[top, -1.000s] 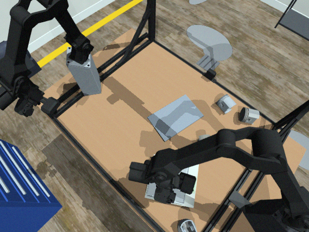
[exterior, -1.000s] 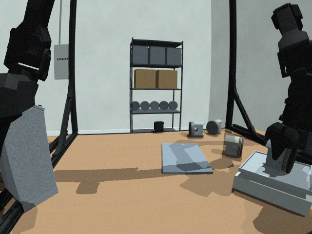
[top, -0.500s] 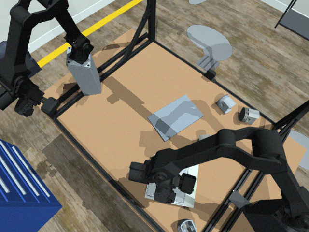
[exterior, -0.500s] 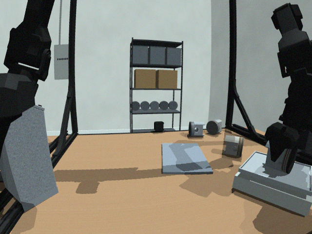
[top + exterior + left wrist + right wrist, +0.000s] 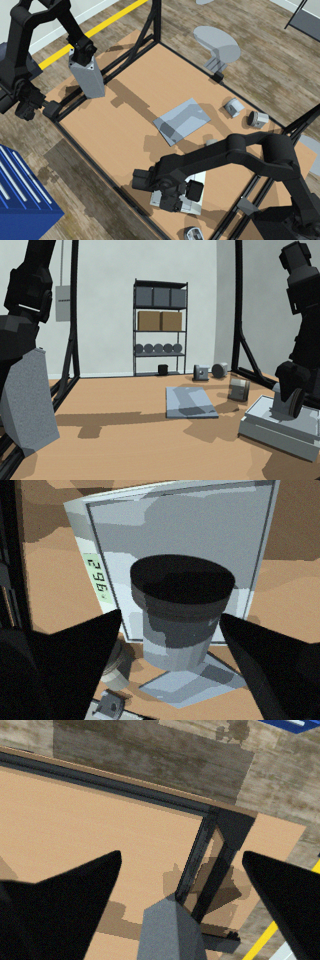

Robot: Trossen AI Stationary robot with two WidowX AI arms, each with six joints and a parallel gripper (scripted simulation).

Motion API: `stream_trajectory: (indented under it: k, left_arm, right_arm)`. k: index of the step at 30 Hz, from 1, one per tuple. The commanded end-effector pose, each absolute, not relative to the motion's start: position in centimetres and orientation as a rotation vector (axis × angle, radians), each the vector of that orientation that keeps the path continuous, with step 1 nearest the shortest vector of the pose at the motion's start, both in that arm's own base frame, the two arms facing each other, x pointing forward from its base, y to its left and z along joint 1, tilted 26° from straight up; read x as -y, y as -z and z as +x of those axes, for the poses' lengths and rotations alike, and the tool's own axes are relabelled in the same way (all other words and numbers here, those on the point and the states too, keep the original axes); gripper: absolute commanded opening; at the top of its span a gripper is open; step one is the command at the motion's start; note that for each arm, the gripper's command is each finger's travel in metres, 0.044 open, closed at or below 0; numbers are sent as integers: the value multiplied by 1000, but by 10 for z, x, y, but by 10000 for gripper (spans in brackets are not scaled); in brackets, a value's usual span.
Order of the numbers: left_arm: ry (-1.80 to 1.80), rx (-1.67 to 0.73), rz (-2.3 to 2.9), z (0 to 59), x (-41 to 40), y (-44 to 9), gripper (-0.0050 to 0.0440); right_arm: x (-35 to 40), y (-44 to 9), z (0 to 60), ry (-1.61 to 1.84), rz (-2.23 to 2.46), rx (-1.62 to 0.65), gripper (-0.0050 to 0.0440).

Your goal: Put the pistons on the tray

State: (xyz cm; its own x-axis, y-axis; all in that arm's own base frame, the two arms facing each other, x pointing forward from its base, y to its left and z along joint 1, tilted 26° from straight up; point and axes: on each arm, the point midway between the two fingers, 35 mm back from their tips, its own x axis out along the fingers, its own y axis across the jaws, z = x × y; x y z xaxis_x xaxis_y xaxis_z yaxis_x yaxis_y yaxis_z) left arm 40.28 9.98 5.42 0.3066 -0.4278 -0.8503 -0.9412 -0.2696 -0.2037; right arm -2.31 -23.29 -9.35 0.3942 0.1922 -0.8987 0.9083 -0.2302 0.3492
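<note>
A grey piston (image 5: pixel 181 630) (image 5: pixel 283 405) lies on the white scale (image 5: pixel 199 180) (image 5: pixel 271 432) (image 5: pixel 200 525) at the near right of the bench. My left gripper (image 5: pixel 171 617) (image 5: pixel 177 204) (image 5: pixel 289 395) is open around it, and a gap shows on each side between finger and piston. The scale's green display (image 5: pixel 101 582) shows digits that read about 296. The flat steel tray (image 5: pixel 180 121) (image 5: pixel 189 401) lies bare mid-bench. My right gripper (image 5: pixel 181 856) is open, high over the near left corner.
Two pistons (image 5: pixel 233 107) (image 5: pixel 258 119) (image 5: pixel 201 372) (image 5: pixel 219 369) lie near the back right edge. One piston (image 5: pixel 211 142) (image 5: pixel 239 390) sits beside the tray, partly behind my left arm. Another piston (image 5: pixel 193 233) lies at the front edge. A grey block (image 5: pixel 86 77) (image 5: pixel 25 400) stands under my right arm's base. Black frame posts ring the bench.
</note>
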Motion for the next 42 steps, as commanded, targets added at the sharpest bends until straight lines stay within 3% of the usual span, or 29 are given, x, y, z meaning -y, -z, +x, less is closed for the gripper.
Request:
stream_trajectory:
  k: [1, 42]
  left_arm:
    - [-873, -1213, -1839, 403, -103, -64, 378]
    - [-805, -1223, -1734, 384, -125, -116, 378]
  right_arm:
    - [233, 93, -23, 920, 1682, -978, 440]
    - [233, 93, -23, 920, 1682, -978, 440]
